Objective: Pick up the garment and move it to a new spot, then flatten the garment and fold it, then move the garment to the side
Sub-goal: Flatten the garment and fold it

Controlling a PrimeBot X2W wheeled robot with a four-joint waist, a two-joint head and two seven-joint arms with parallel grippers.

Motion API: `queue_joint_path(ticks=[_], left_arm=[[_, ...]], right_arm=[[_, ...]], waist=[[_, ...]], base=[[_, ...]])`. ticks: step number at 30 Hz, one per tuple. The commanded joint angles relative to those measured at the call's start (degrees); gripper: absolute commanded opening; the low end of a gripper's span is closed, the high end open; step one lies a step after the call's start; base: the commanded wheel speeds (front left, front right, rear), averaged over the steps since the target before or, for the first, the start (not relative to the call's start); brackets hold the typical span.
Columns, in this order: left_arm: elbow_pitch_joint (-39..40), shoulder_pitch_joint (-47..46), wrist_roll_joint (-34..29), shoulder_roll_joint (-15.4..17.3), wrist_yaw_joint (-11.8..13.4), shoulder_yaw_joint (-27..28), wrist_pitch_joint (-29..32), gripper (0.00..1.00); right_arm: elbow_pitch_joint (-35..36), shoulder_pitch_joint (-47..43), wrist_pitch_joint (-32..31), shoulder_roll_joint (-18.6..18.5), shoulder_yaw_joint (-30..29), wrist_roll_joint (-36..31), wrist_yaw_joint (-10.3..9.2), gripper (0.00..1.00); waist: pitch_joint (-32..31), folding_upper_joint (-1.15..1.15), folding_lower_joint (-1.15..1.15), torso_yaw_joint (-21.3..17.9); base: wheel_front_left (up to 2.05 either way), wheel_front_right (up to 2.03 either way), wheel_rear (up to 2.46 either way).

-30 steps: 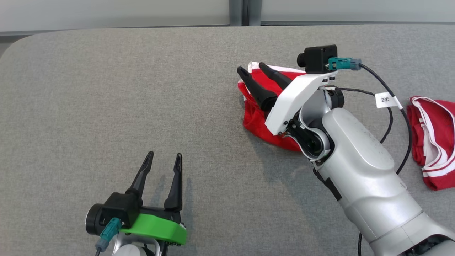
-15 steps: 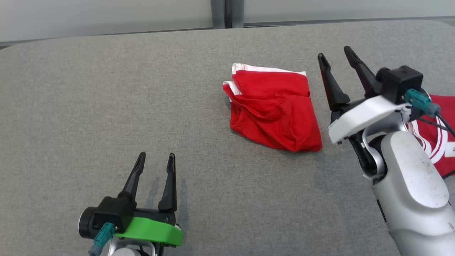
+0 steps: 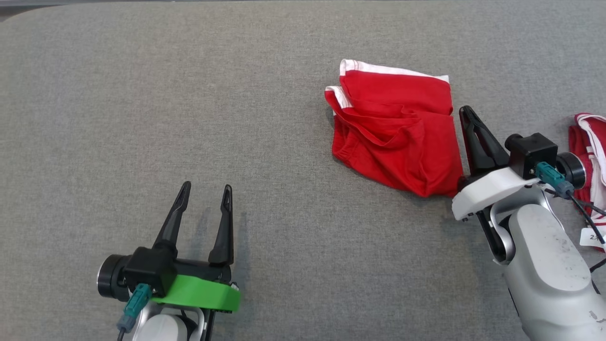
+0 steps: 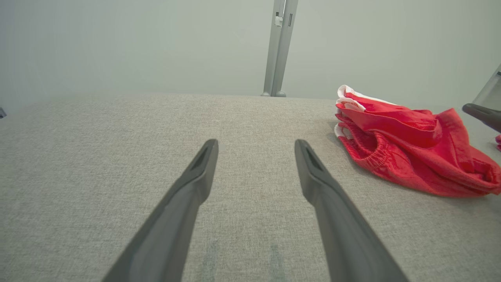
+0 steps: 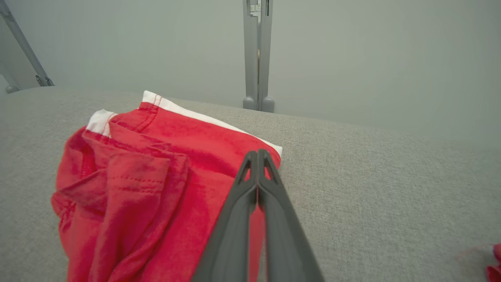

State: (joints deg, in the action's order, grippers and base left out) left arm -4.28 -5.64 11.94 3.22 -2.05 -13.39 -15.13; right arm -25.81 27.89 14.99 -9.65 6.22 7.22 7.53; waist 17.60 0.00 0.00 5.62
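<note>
Right end effector [image 3: 467,117]: closed, the two dark fingers pressed flat together along their length, with no cloth seen between them. It lies low over the counter [image 3: 142,94], fingers running along the right edge of the garment [image 3: 395,137], just beside it; contact with the cloth cannot be confirmed. In the right wrist view the closed tips [image 5: 258,156] sit over the garment's [image 5: 156,176] far right corner, near the white trim.

Left end effector [image 3: 206,187]: open, fingers spread and empty, hovering over bare counter at the lower left, well apart from the garment. The left wrist view shows the same spread fingers [image 4: 256,145], with the garment [image 4: 407,156] off to the right.

Garment: red with white bands, folded loosely with several creases, resting on the grey fabric counter right of centre.

Second red garment [image 3: 589,156]: white-trimmed, at the counter's right edge, beyond the right wrist.

Background: pale wall with a grey upright post [image 5: 257,55].
</note>
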Motion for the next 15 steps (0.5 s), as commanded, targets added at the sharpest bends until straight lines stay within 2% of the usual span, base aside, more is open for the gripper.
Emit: queue_joint_path(ticks=[1,6,15], left_arm=[[0.34,-1.2,-0.57,0.01,-0.39,0.48,0.0,1.0],[0.49,-1.52,-0.97,-0.08,-0.53,0.66,0.01,1.0],[0.49,-1.64,-1.01,-0.21,-0.87,0.77,0.01,1.0]], right_arm=[[-0.76,-0.42,0.2,0.55,-0.69,-0.7,-0.1,0.0],[-3.38,-0.33,0.2,1.3,-1.02,-1.63,-0.1,0.0],[-6.25,0.16,0.22,2.37,2.96,-2.34,-0.1,0.0]], waist=[[0.75,0.0,0.0,0.98],[0.94,0.0,0.0,1.6],[0.83,0.0,0.0,2.56]], base=[[0.0,0.0,0.0],[0.0,0.0,0.0],[0.0,0.0,0.0]])
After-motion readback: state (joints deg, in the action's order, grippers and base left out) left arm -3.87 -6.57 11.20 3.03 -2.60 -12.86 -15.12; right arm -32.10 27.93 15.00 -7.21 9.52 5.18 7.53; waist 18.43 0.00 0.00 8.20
